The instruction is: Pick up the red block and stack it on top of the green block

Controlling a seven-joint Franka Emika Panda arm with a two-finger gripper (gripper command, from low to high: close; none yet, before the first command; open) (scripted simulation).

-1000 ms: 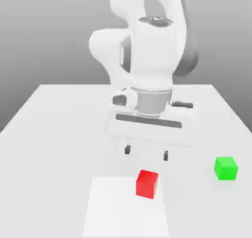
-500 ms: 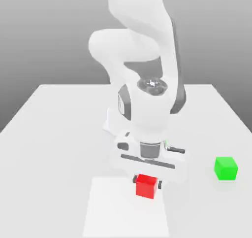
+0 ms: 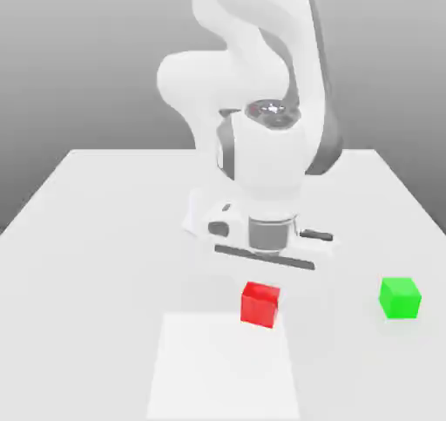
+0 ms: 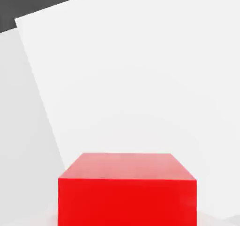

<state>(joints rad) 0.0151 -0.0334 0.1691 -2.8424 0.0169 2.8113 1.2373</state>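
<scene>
Exterior view first: you have the white arm (image 3: 261, 105) bent over the middle of the white table (image 3: 96, 227), its wrist pointing straight down and the broad body of the hand hanging level above the tabletop. The red block (image 3: 260, 303) sits directly under that hand, at its near edge, and the gripper (image 3: 262, 290) comes down right at the block's top. You cannot see the fingers themselves from this side, because the hand's body and the block cover them, but the jaws are drawn in as far as the block lets them, and with the cube sitting squarely between them you can take it that they are clamped on the red block. The block's lower edge lies over the far edge of a paler square patch (image 3: 222, 367) on the table; whether it is touching the surface or just clear of it you cannot tell. The green block (image 3: 400, 297) rests on the table by itself, well apart from the hand, toward the exterior view's right and at about the same depth as the red one. Hand view gives you the red block (image 4: 126, 192) very close, centred under the camera, one flat face and its top showing, with the pale patch (image 4: 140, 70) spread out behind it.
</scene>
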